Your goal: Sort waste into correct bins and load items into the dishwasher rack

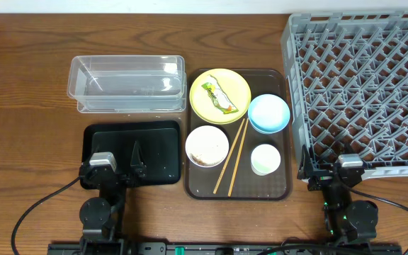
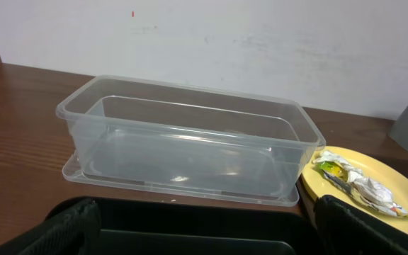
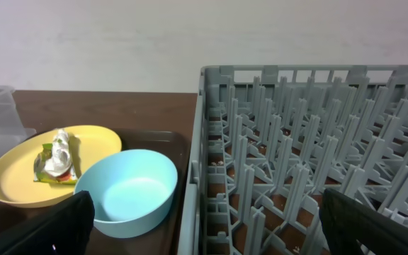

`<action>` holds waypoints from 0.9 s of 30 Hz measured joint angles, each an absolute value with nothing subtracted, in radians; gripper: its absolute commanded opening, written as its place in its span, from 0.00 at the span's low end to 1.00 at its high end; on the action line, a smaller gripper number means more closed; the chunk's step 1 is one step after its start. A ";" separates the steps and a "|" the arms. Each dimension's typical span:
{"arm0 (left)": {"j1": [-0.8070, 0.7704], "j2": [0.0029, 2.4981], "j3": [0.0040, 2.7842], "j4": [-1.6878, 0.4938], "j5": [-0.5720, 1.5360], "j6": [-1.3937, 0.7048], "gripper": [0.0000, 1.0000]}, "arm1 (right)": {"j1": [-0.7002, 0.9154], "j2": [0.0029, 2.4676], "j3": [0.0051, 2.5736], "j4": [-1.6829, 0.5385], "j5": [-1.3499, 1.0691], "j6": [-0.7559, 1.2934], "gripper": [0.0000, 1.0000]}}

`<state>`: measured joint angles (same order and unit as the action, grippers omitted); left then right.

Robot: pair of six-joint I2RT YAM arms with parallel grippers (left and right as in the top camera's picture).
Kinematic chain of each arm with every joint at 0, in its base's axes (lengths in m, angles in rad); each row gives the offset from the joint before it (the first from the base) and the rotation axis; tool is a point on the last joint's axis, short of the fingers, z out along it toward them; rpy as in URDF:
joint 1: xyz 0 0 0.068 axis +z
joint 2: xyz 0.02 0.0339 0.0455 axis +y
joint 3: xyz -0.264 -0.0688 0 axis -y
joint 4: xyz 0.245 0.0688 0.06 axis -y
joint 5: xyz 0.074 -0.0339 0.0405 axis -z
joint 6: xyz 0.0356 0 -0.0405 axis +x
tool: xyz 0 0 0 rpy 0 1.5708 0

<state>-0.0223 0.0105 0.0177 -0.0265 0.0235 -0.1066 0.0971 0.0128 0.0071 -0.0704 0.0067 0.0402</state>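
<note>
A brown tray (image 1: 278, 191) holds a yellow plate (image 1: 236, 83) with the green-and-white wrapper (image 1: 219, 97) on it, a light blue bowl (image 1: 268, 113), a white bowl (image 1: 207, 145) with food scraps inside, a pale cup (image 1: 265, 159) and chopsticks (image 1: 231, 156). The clear tub (image 1: 126, 83) and black tub (image 1: 129, 152) lie left of the tray. The grey rack (image 1: 363, 85) is at the right. My left gripper (image 1: 103, 168) is open over the black tub's front edge (image 2: 204, 212). My right gripper (image 1: 346, 170) is open at the rack's front left corner (image 3: 211, 212).
The wooden table (image 1: 27, 106) extends to the left. The wrist views show a white wall behind the table. The left wrist view shows the clear tub (image 2: 190, 142) and plate (image 2: 346, 180); the right wrist view shows the blue bowl (image 3: 129, 191) and plate (image 3: 20, 173).
</note>
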 measured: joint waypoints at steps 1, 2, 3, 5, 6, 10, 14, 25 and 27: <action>-0.022 0.010 0.018 -0.027 0.023 -0.107 0.98 | 0.097 0.013 0.007 -0.070 0.006 0.040 0.99; -0.022 0.010 0.018 -0.027 0.023 -0.107 0.98 | 0.097 0.013 0.007 -0.070 0.006 0.040 0.99; -0.022 0.010 0.018 -0.027 0.023 -0.107 0.98 | 0.097 0.013 0.007 -0.070 0.006 0.040 0.99; -0.022 0.010 0.018 -0.027 0.024 -0.117 0.98 | 0.097 0.013 0.007 -0.070 0.006 0.041 0.99; -0.022 0.010 0.018 -0.027 0.024 -0.128 0.98 | 0.097 0.013 0.007 -0.070 0.006 0.044 0.99; -0.022 0.012 0.020 -0.032 0.024 -0.161 0.98 | 0.097 0.013 0.007 -0.071 0.003 0.055 0.99; -0.022 0.043 0.051 -0.099 0.023 -0.176 0.98 | 0.097 0.014 0.019 -0.105 0.000 0.060 0.99; -0.022 0.347 0.315 -0.321 0.020 -0.184 0.98 | 0.097 0.244 0.245 -0.270 0.000 0.065 0.99; -0.022 0.438 0.408 -0.382 0.024 -0.184 0.98 | 0.097 0.335 0.322 -0.319 0.000 0.066 0.99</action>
<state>-0.0223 0.4377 0.4080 -0.3824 0.0238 -0.1841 0.0971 0.3351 0.3218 -0.3195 -0.0002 0.0658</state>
